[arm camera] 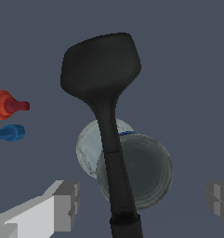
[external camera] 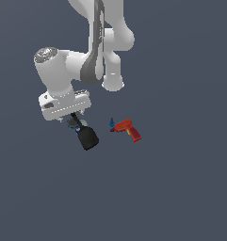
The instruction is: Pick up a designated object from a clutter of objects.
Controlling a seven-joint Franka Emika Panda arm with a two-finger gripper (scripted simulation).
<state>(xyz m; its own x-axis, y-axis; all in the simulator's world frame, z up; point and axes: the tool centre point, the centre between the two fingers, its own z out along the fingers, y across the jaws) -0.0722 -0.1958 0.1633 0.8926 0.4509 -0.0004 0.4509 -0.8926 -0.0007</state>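
The designated object, an all-black spatula, has its wide blade on the floor, while its thin handle runs back over the small blue can with a grey lid. My gripper hangs just above them, open, one grey finger on each side of the handle and neither touching it. In the exterior view the gripper covers the handle's end and part of the can. The red drill of the clutter of objects lies apart, towards the exterior view's right.
The drill's red nose and a separate blue object show at the edge of the wrist view. Everything rests on a plain dark grey-blue floor. The white arm links rise behind the objects.
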